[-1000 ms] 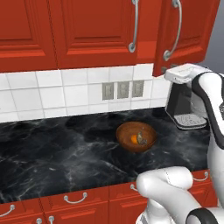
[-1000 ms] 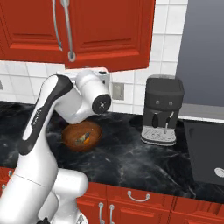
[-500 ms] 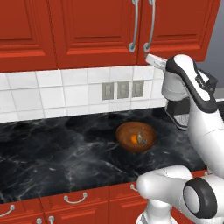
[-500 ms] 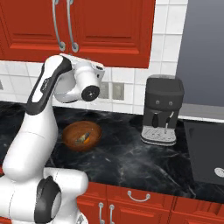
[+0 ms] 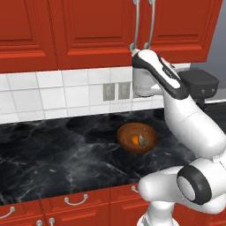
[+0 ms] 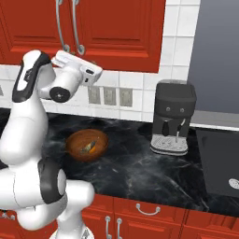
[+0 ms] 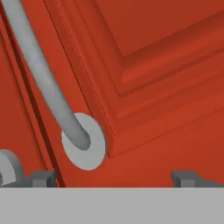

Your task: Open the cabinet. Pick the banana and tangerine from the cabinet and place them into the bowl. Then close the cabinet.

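Both doors of the cabinet (image 5: 132, 31) now shut (right one just swung closed), fingers (image 7: 113, 178) released, banana (image 5: 142, 140) and tangerine (image 5: 135, 140) already in bowl (image 5: 126, 132), so the task looks finished.

Red panelled cabinet (image 5: 110, 31) with silver bar handles (image 7: 41, 76). Brown, grained bowl (image 5: 137, 137) holding an orange tangerine (image 5: 135, 140) on the black, white-veined marble surface (image 5: 57, 159). White tiled backsplash (image 5: 53, 95); black coffee machine (image 6: 173, 116).

Black marbled desk (image 6: 126, 170) carries a brown wooden bowl (image 5: 137, 137), fruit inside it. Black coffee machine (image 6: 172, 117) stands on the desk well right of the bowl, against the tiled wall.
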